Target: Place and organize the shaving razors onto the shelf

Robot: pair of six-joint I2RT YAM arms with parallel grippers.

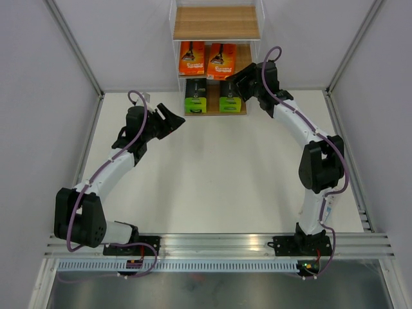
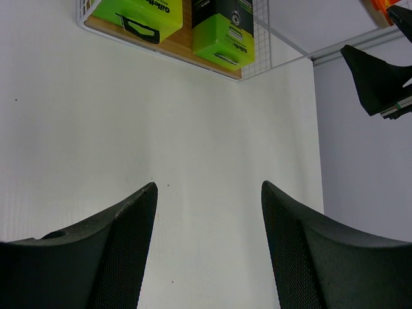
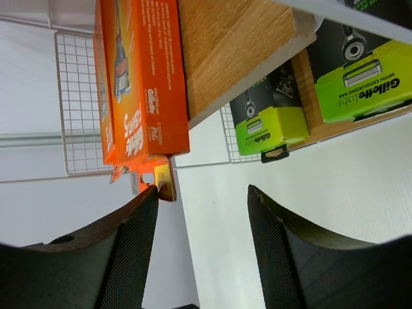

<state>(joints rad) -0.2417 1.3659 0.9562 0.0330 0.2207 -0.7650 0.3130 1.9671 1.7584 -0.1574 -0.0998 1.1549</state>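
Note:
The shelf (image 1: 217,23) stands at the far middle of the table. Two orange shaving razor packs (image 1: 192,58) (image 1: 221,61) stand on its middle board and two green-and-black packs (image 1: 196,96) (image 1: 230,96) on the bottom board. My right gripper (image 1: 237,78) hovers open just right of the right orange pack (image 3: 138,84); its left fingertip (image 3: 149,196) is close to that pack's hang tab, with nothing between the jaws (image 3: 203,189). My left gripper (image 1: 170,120) is open and empty (image 2: 208,185) over the bare table, short of the green packs (image 2: 225,32).
White walls with metal corner posts (image 1: 77,51) enclose the table on the left, right and back. Wire-mesh panels form the shelf's sides. The right gripper's black finger (image 2: 373,77) shows at the left wrist view's upper right.

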